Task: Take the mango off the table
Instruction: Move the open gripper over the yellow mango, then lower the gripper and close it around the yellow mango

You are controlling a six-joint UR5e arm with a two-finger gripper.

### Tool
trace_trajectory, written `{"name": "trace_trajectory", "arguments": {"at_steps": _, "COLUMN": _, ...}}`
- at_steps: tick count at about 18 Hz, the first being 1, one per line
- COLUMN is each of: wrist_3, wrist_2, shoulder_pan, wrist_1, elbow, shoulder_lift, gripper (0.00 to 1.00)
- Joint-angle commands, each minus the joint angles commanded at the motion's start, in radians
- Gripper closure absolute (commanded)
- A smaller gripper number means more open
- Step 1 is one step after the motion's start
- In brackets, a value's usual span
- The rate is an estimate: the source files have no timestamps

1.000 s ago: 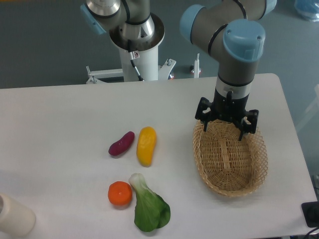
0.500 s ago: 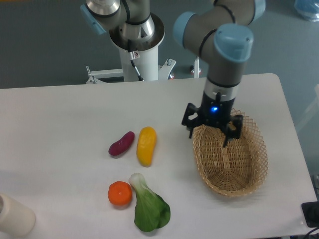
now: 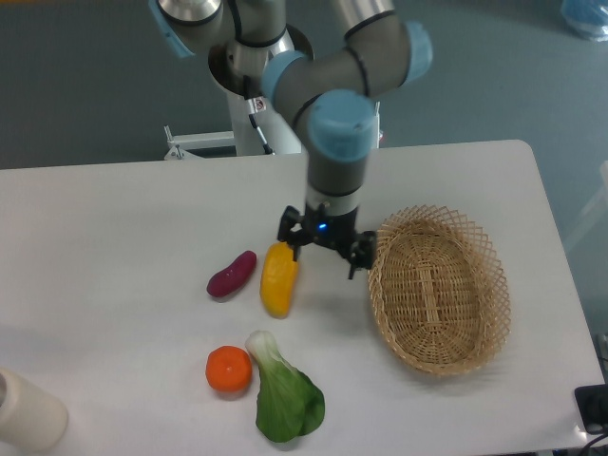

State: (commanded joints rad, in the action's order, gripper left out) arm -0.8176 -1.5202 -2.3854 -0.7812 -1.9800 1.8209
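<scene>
The mango (image 3: 278, 278), a smooth yellow-orange oval, lies on the white table (image 3: 114, 218) near its middle, long axis running front to back. My gripper (image 3: 324, 256) hangs just to the right of the mango's far end, above the table, with its black fingers spread apart and nothing between them. One finger (image 3: 289, 231) shows at the mango's top end in the picture; whether it touches is unclear.
A small purple sweet potato (image 3: 232, 274) lies just left of the mango. A round orange fruit (image 3: 229, 369) and a green leafy vegetable (image 3: 285, 394) sit in front. A woven wicker basket (image 3: 439, 288) stands to the right. A white cylinder (image 3: 27, 410) is at the front left corner.
The arm has swung left from over the basket's far rim to beside the mango. The fruit, the vegetable and the basket have stayed where they were.
</scene>
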Motion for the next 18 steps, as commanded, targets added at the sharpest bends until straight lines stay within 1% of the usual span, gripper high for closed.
{"name": "trace_trajectory", "arguments": {"at_steps": 1, "wrist_3": -0.002, "wrist_2": 0.005, "shoulder_pan": 0.018, "wrist_1": 0.034, "elbow": -0.032, "shoulder_lift": -0.012, "gripper": 0.0}}
{"name": "trace_trajectory", "arguments": {"at_steps": 2, "wrist_3": 0.006, "wrist_2": 0.005, "shoulder_pan": 0.022, "wrist_1": 0.033, "elbow": -0.03, "shoulder_lift": -0.015, "gripper": 0.0}}
{"name": "trace_trajectory", "arguments": {"at_steps": 5, "wrist_3": 0.008, "wrist_2": 0.005, "shoulder_pan": 0.023, "wrist_1": 0.033, "elbow": -0.071, "shoulder_lift": -0.031, "gripper": 0.0}}
{"name": "trace_trajectory", "arguments": {"at_steps": 15, "wrist_3": 0.048, "wrist_2": 0.003, "shoulder_pan": 0.049, "wrist_1": 0.031, "elbow": -0.074, "shoulder_lift": -0.008, "gripper": 0.0}}
{"name": "trace_trajectory", "arguments": {"at_steps": 18, "wrist_3": 0.048, "wrist_2": -0.015, "shoulder_pan": 0.049, "wrist_1": 0.033, "elbow": -0.069, "shoulder_lift": 0.017, "gripper": 0.0}}
